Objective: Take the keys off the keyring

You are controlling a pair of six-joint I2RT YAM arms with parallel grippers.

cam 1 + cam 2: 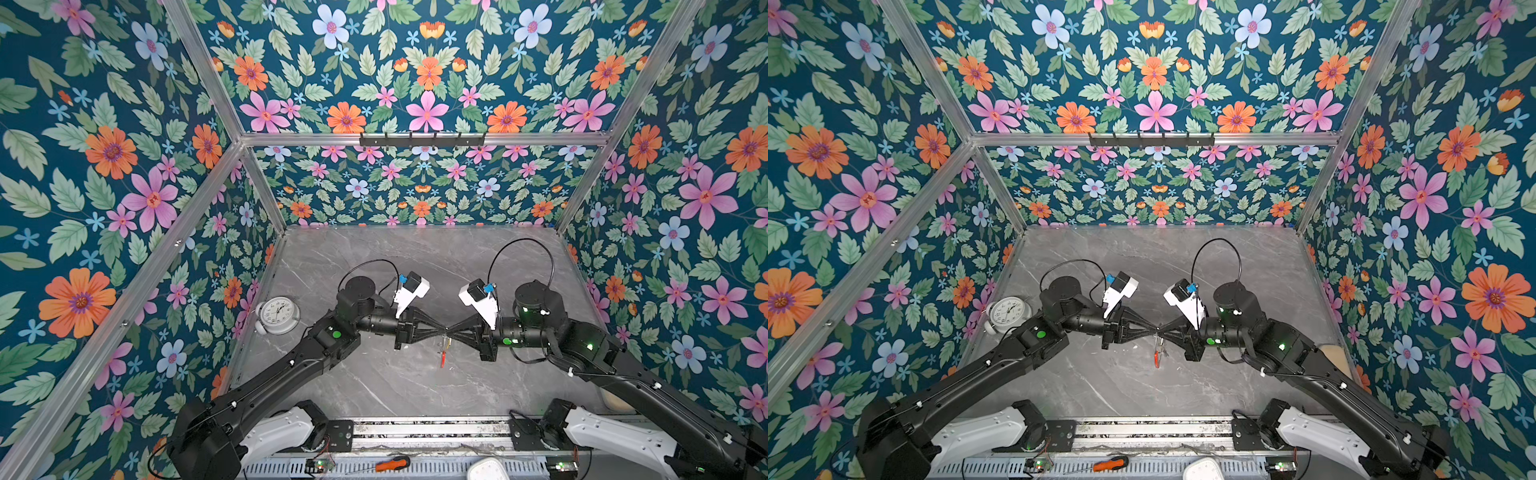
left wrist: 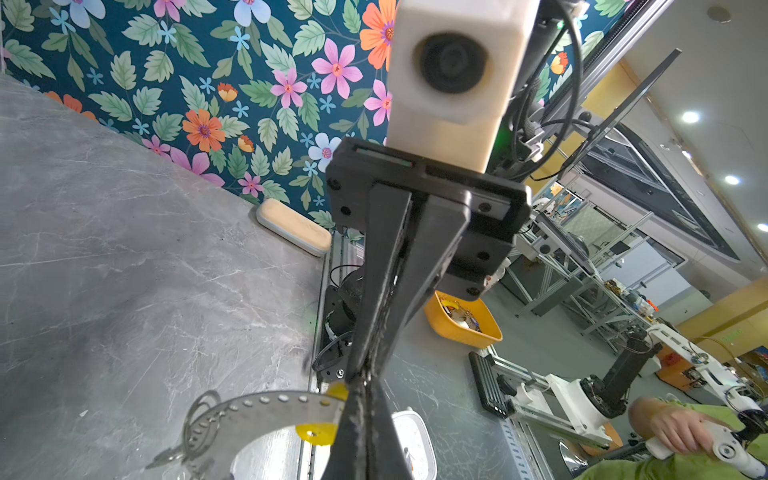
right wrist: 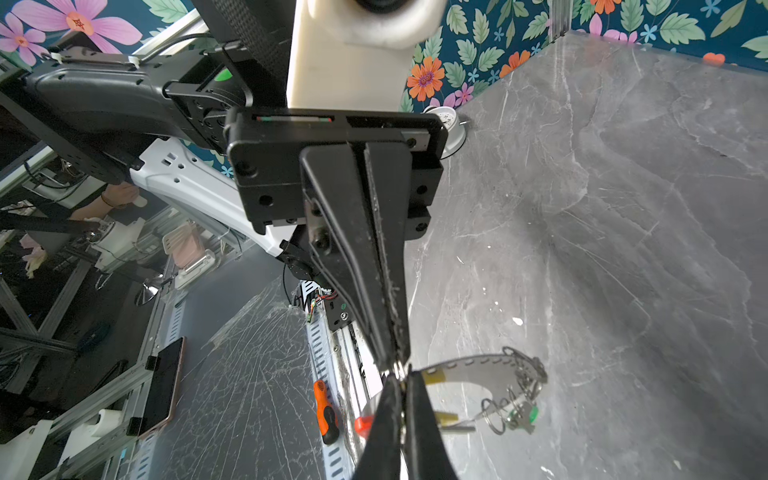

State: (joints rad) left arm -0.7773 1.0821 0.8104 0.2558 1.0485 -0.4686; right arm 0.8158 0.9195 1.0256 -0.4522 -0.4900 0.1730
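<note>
Both grippers meet tip to tip above the middle of the grey marble table [image 1: 374, 266]. The keyring, a thin grey hoop [image 3: 469, 365] with small holes, hangs from that meeting point; its red section [image 1: 443, 358] points down in both top views. My left gripper [image 2: 365, 380] is shut on the keyring's band [image 2: 257, 409] beside a yellow tag [image 2: 318, 433]. From the opposite side my right gripper [image 3: 401, 374] is shut on the same spot. A small key with a green tag [image 3: 528, 414] and loose wire rings [image 3: 492, 415] dangle from the hoop's far end. The other keys are hard to make out.
A white alarm clock [image 1: 277, 315] stands at the table's left edge. A beige pad [image 2: 293, 226] lies against the right wall. On the front rail, off the table, lie an orange screwdriver [image 1: 392, 463] and a white square clock [image 1: 488, 469]. A hook rail [image 1: 422, 139] hangs on the back wall.
</note>
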